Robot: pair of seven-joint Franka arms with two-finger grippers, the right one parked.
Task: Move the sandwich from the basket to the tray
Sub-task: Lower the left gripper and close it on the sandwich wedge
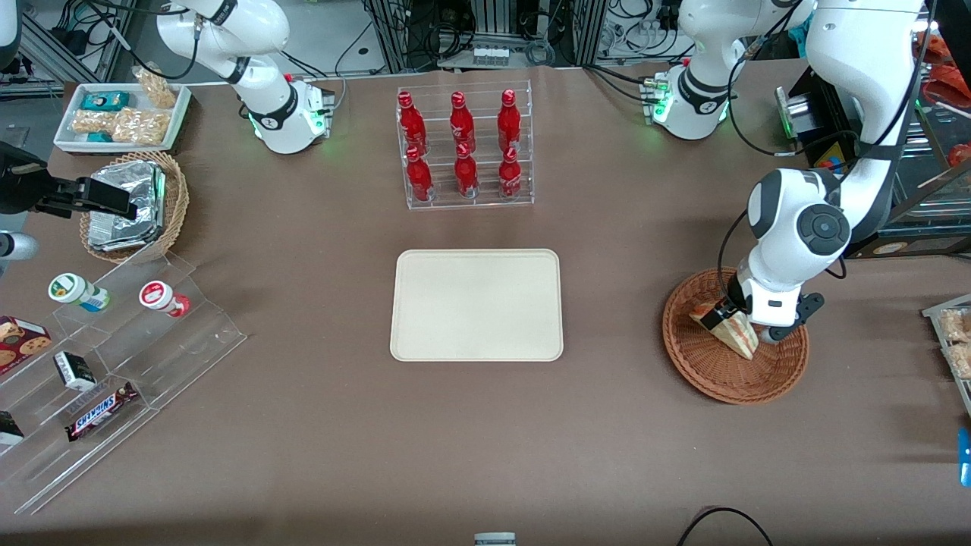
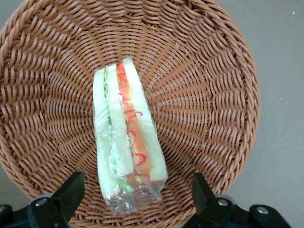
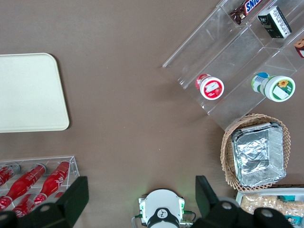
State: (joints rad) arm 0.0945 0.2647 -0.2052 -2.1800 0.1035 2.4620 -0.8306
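Observation:
The sandwich, a plastic-wrapped wedge of white bread with orange-red and green filling, lies in the reddish-brown wicker basket. My gripper hangs low over it, open, with one black finger on each side of the wedge's wide end and not touching it. In the front view the gripper is above the basket, over the sandwich, at the working arm's end of the table. The cream-beige tray lies bare at mid-table.
A clear rack of red bottles stands farther from the front camera than the tray. Toward the parked arm's end are a paler basket of foil packs, a white snack tray and clear stepped shelves with snacks.

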